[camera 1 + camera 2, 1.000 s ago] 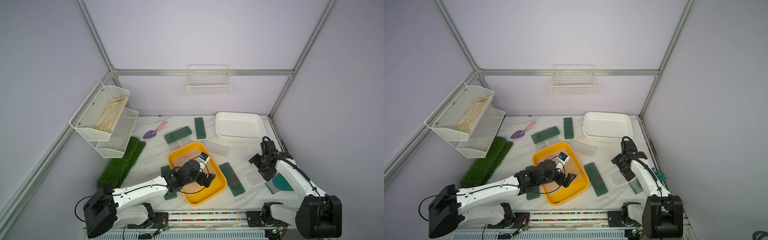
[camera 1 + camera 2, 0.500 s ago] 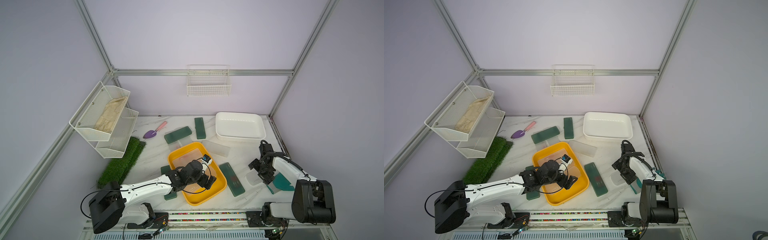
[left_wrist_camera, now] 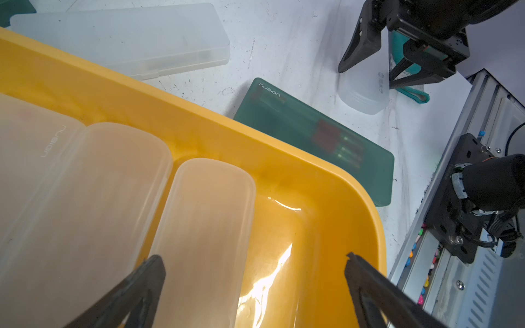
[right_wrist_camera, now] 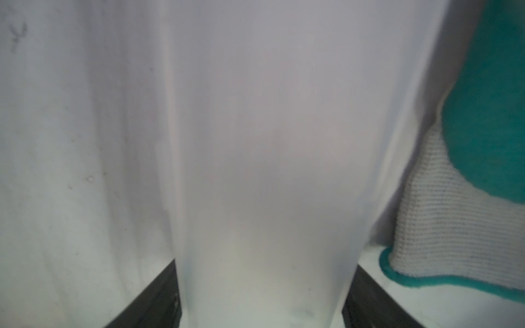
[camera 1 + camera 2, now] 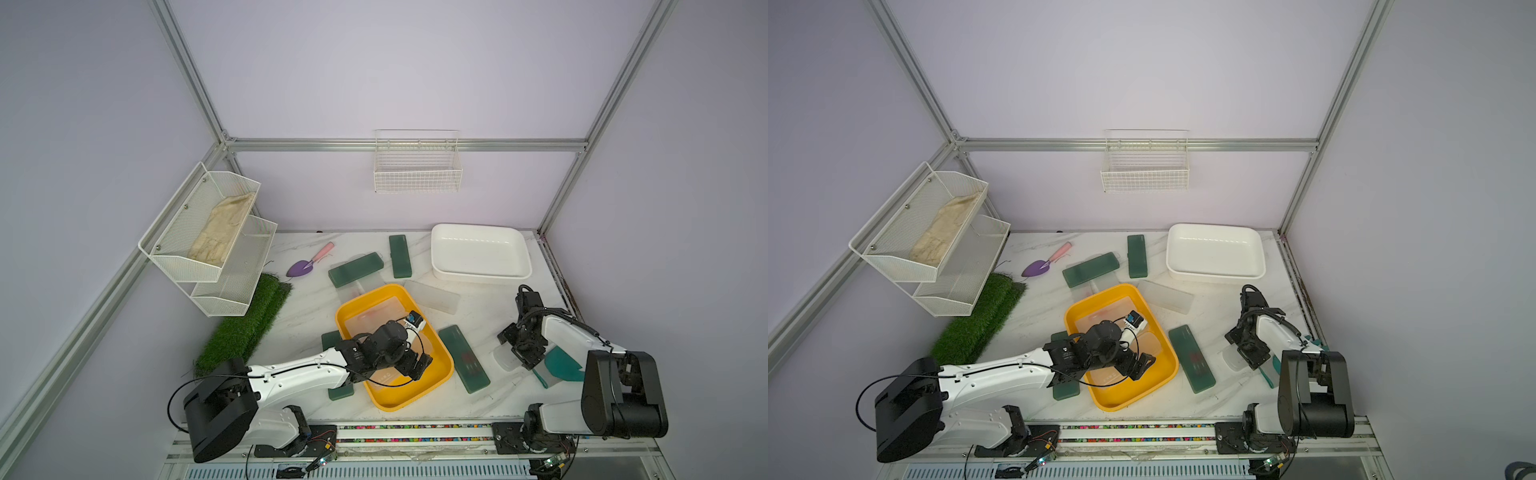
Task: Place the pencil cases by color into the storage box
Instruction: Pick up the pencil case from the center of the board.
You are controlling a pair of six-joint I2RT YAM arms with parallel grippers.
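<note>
1. In the yellow box (image 5: 395, 401) at centre, frosted cases (image 3: 204, 227) were seen lying; the left gripper (image 3: 252, 257) was held released above them, empty.
2. Green cases (image 5: 463, 359) were found unsorted on the table (image 5: 478, 316); the white box (image 5: 478, 253) at 1 o'clock was unfilled.
3. At 4 o'clock, another frosted case (image 4: 261, 142) was apparently clasped by the right gripper (image 4: 265, 265).

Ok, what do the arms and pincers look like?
The left arm and right arm have white shells between black joints, with bulky black shoulder housings. Thin black cables loop along them. The left pincer and right pincer are black, with two tapering fingers. A small white-and-blue box sits by the left wrist.
</note>
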